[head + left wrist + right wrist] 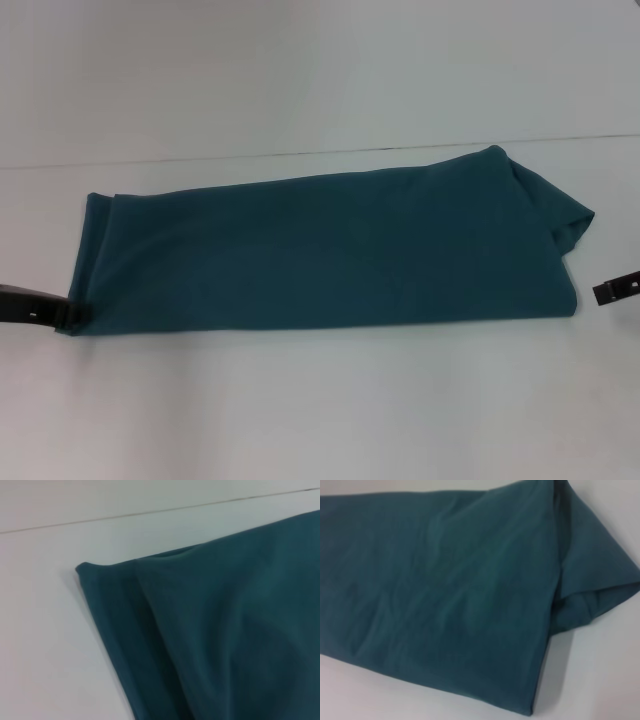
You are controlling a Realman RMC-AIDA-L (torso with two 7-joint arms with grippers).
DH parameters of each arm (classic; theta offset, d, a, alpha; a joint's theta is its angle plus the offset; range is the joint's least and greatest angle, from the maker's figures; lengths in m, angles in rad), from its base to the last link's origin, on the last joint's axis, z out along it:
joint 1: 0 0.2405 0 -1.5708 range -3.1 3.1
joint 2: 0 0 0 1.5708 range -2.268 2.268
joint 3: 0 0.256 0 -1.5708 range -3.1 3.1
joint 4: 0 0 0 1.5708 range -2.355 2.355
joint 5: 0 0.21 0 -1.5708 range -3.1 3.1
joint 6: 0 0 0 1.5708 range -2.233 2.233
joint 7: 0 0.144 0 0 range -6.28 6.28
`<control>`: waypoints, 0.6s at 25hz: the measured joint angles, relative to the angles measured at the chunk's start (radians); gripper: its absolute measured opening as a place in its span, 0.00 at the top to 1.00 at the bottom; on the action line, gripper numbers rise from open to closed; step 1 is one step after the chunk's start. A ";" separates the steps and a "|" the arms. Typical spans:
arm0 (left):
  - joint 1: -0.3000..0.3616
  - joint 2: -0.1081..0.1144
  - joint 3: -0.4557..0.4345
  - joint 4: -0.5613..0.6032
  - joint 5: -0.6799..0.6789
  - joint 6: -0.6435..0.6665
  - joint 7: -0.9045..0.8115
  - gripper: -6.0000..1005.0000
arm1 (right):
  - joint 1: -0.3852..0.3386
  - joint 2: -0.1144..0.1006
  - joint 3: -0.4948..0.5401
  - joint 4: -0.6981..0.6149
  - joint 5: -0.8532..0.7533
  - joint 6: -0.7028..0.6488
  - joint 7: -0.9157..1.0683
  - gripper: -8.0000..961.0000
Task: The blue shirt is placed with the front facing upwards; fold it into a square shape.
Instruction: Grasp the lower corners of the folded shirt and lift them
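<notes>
The blue shirt (330, 250) lies on the white table as a long folded band running left to right, plain side up, with no lettering showing. A sleeve fold sticks out at its far right end (565, 215). My left gripper (68, 314) is at the band's near left corner and touches the cloth edge. My right gripper (615, 290) is just off the band's right end, a little apart from the cloth. The left wrist view shows the shirt's layered left corner (115, 595). The right wrist view shows the shirt's right end (470, 595) with the tucked sleeve (600, 580).
The white table (320, 420) stretches in front of the shirt and on both sides of it. A thin seam line (300, 153) crosses the table behind the shirt.
</notes>
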 joint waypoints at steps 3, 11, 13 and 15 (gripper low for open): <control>-0.001 0.000 0.001 -0.003 0.000 0.006 0.000 0.97 | 0.017 0.019 -0.004 0.016 -0.011 0.014 0.003 0.05; -0.002 -0.003 0.000 -0.010 0.000 0.023 -0.003 0.97 | 0.041 0.053 -0.007 0.087 -0.010 0.110 -0.001 0.06; -0.002 -0.002 0.000 -0.011 0.000 0.026 -0.003 0.97 | 0.044 0.058 -0.008 0.102 -0.011 0.130 -0.002 0.06; -0.003 -0.001 0.001 -0.011 0.000 0.027 -0.003 0.97 | 0.046 0.061 -0.011 0.112 -0.011 0.148 -0.003 0.06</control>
